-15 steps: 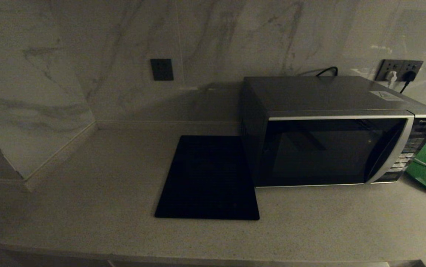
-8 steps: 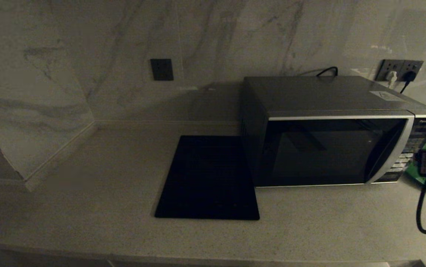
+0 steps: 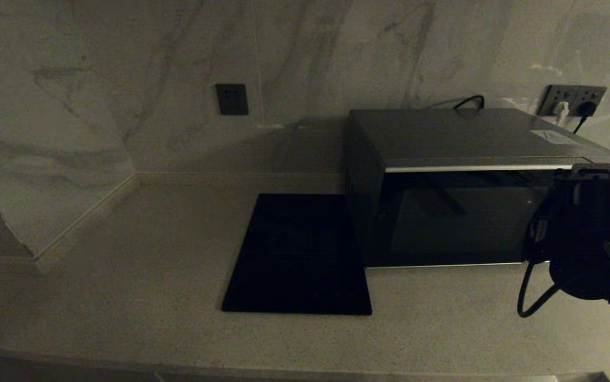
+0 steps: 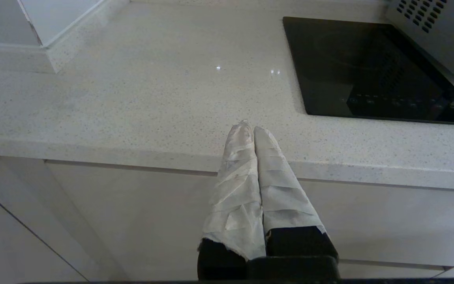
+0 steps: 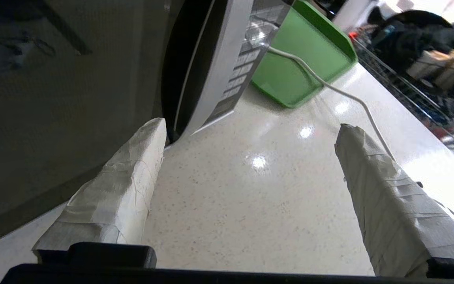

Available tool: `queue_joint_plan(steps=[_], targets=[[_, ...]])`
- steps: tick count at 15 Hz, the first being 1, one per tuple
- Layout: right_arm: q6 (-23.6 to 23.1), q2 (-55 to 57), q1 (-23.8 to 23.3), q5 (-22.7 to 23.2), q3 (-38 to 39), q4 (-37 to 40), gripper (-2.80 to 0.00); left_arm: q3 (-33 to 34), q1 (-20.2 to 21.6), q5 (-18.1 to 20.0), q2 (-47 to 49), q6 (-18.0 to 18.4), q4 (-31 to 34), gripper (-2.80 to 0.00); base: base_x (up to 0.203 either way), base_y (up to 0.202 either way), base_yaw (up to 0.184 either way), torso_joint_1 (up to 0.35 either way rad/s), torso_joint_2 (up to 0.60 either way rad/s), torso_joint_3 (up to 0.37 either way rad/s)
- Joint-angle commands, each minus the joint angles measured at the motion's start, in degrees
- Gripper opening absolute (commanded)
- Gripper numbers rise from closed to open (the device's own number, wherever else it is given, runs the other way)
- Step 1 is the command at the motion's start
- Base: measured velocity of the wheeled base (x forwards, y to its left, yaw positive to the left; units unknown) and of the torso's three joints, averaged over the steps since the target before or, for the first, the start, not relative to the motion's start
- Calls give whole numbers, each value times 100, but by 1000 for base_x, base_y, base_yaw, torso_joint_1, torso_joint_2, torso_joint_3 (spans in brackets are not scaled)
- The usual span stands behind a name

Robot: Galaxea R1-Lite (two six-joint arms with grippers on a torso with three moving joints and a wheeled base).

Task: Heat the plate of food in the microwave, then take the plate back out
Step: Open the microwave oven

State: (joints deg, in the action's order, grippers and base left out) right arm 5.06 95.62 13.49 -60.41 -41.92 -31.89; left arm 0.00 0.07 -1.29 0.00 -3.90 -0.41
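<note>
My right tool, its taped fingers spread wide and gripping nothing, hovers low over the pale surface at the front right corner of the microwave, one finger just beside the lower edge of the dark glass door where the curved silver trim meets the button panel. My left tool, fingers pressed together and empty, hangs parked at the surface's front edge, well apart from the work. The plate of food is nowhere in view; with the door shut, I cannot tell whether it sits behind the dark glass.

The hazards, as I judge them: the near finger could skid off the smooth trim or catch the wrong key on the panel if I close in at this angle. A hard shove could slide the whole oven sideways onto the black cooktop beside it. A thin white cable trails across the surface between my fingers and the green tray, and a careless sweep of the far finger could snag it and drag the tray.
</note>
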Motion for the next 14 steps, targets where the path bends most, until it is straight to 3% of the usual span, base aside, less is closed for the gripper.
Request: queue_joint_plan(steps=[1,14], targets=[[12,335,-6,-144,-147,-54,0,0,1,-3,9,-5,-2,-280,0,0,0,0,0,0],[29,1422,-687,-384,-735,-617,0,0,1,-3,9,-5,-2,-280,0,0,0,0,0,0]])
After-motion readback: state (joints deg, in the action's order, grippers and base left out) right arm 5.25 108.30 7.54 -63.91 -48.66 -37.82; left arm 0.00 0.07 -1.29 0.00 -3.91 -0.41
